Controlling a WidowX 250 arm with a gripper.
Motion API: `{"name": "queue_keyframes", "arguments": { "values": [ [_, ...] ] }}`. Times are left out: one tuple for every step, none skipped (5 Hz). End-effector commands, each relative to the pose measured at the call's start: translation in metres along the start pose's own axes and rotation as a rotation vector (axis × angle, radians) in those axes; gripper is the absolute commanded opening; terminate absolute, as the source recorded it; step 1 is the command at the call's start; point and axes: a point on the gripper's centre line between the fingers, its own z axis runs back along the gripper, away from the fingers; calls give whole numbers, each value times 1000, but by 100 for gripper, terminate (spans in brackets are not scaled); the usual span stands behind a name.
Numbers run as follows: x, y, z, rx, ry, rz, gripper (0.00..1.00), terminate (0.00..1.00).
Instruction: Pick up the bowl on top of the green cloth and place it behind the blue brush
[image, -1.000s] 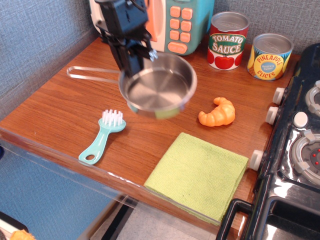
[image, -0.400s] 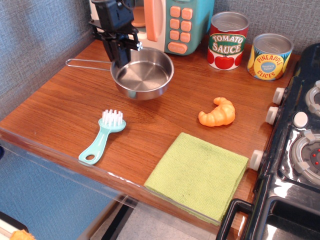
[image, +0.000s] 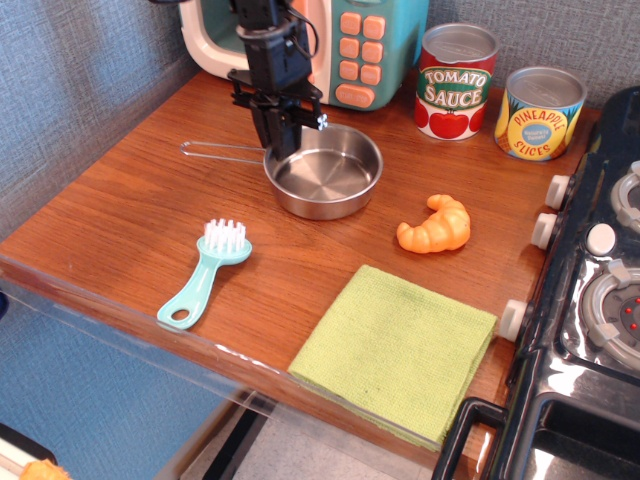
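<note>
Wooden counter (image: 120, 210) centre frame: the bowl (image: 324, 183) sits off the green cloth (image: 395, 350), up-right behind the blue brush (image: 204, 274), gripper (image: 282, 141) clenched on its rim — only letting go remains.

- The bowl (image: 325, 177) sits on the table (image: 120, 215), behind the brush (image: 205, 273) and a bit to its right.
- The gripper (image: 284, 150) is at the bowl's left rim.
- The croissant (image: 436, 225) lies right of the bowl.
- The cloth (image: 395, 350) lies in front of the bowl, to the right.
- Two cans (image: 455, 80) stand behind the bowl, to the right.
</note>
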Motion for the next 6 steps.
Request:
{"name": "queue_keyframes", "arguments": {
  "values": [
    [11,2,14,51,-36,-9,100,0],
    [9,1,24,54,-62,-15,100,0],
    [9,-5,59,44,-144,-15,100,0],
    [-7,-16,97,60,-218,18,100,0],
    [-35,-27,117,98,-234,65,100,0],
    [-70,-32,104,72,-178,119,100,0]
  ]
}}
